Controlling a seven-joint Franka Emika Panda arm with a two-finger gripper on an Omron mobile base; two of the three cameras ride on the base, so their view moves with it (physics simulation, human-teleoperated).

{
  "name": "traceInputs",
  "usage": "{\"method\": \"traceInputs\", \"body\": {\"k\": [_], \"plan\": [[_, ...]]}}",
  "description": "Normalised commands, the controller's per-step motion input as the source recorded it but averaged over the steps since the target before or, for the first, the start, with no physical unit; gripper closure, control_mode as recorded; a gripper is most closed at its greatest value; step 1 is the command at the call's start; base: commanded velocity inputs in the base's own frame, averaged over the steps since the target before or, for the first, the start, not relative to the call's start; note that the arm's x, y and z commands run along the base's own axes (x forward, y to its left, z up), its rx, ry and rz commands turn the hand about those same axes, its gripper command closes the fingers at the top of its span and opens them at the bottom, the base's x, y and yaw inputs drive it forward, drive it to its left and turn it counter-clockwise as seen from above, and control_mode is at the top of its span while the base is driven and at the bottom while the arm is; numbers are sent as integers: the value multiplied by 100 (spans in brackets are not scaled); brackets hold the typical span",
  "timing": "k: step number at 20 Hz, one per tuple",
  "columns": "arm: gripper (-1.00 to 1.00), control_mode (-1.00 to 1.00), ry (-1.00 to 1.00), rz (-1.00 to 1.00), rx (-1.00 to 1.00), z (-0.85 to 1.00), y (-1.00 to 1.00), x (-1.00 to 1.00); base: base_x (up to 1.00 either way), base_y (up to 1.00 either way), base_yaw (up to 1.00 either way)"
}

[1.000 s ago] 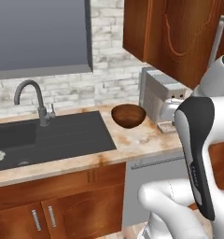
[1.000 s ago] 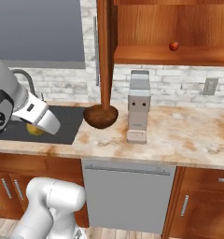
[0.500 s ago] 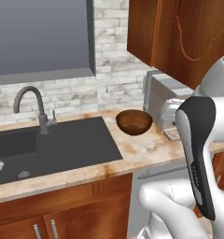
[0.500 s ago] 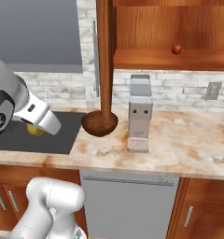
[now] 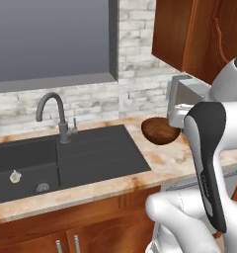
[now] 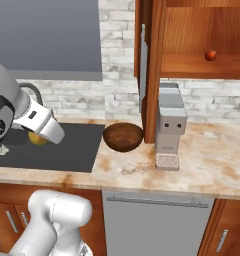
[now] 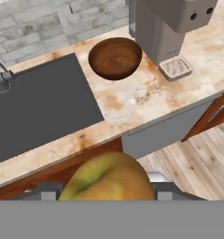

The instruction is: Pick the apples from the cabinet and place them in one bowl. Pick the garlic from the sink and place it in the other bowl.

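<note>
One apple, the yellow-green apple (image 7: 108,178), sits clamped between the jaws of the gripper (image 7: 107,192); in the hand view it bulges up at the bottom edge, high above the counter (image 7: 146,95). The right base view catches the same fruit as a yellow patch beside the white wrist, over the black sink (image 6: 67,147).

By my reading the task is barely under way. The reddish-brown bowl (image 5: 160,131) stands empty on the counter between the sink's draining part and the grey coffee machine (image 6: 168,125), so no fruit has been delivered to it. The red apple (image 6: 210,55) lies on the shelf of the cabinet (image 6: 202,35), untouched. The garlic (image 5: 15,176) rests in the deep basin, near the round drain (image 5: 41,187). What is left, then: set this apple in a bowl, fetch the red one, then carry the garlic to a second bowl, which I cannot find in these pictures.

The views split the evidence. The left base view gives the basin floor with garlic, drain and the gooseneck tap (image 5: 54,116). The right base view gives the open cabinet shelf and the red apple. The hand view looks at a slant into the bowl's hollow and shows the grip itself.
</note>
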Motion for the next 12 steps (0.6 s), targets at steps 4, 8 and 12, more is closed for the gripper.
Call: {"method": "traceInputs", "body": {"k": [4,8,12], "plan": [[100,100,0,0,0,0,0,0,0,0,0],[100,100,0,0,0,0,0,0,0,0,0],[100,100,0,0,0,0,0,0,23,0,0]]}}
